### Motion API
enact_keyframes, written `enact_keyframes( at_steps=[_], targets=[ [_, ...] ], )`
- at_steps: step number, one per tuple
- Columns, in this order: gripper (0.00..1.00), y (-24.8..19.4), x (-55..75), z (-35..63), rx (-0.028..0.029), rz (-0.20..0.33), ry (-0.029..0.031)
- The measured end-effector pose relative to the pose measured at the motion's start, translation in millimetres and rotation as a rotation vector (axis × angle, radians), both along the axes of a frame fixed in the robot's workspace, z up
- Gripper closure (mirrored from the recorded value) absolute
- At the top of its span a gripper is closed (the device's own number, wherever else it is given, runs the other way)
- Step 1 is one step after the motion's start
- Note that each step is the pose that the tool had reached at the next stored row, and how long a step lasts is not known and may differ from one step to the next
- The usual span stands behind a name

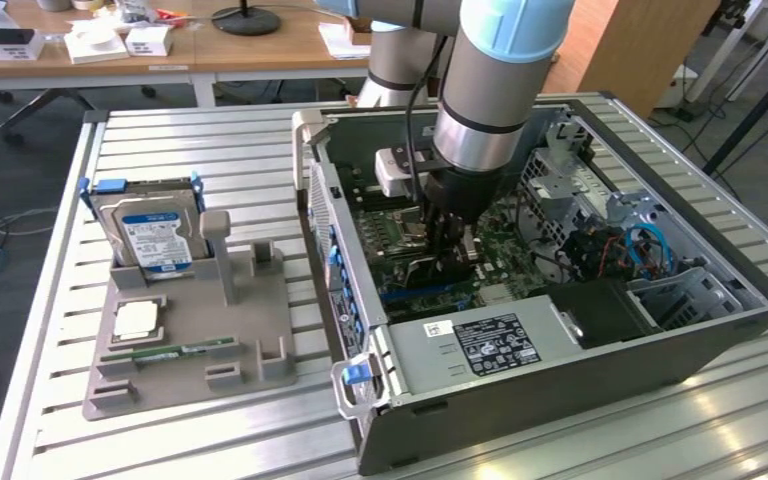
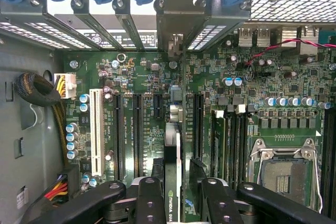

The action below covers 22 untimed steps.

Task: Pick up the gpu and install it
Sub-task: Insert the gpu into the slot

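Exterior view first: the arm reaches down into the open computer case (image 1: 704,330) on the slatted metal table (image 1: 704,440), its gripper (image 1: 448,250) low over the green motherboard (image 1: 511,250). On that view's left a grey holder tray (image 1: 184,330) carries a hard drive (image 1: 155,235), a processor chip (image 1: 137,320) and a memory stick (image 1: 171,352). Wrist view next: the gpu (image 2: 171,182) stands on edge between the black fingers (image 2: 149,203), running along the slots of the motherboard toward the metal brackets at the case wall. The fingers sit just beside the card's faces; whether they squeeze it or have let go, I cannot tell.
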State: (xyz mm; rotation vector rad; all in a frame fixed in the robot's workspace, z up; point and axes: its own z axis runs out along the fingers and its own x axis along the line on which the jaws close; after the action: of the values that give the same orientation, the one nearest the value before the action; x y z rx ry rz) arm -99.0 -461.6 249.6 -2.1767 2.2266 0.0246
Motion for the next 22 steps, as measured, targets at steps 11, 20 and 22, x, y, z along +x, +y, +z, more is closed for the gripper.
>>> enact_keyframes(
  at_steps=[11,20,22],
  targets=[
    [0.66,0.2,0.0,0.5,-0.0001,0.0,0.0],
    [0.66,0.2,0.0,13.9,-0.0005,0.0,0.0],
    [0.66,0.2,0.0,18.0,-0.0005,0.0,0.0]
  ],
)
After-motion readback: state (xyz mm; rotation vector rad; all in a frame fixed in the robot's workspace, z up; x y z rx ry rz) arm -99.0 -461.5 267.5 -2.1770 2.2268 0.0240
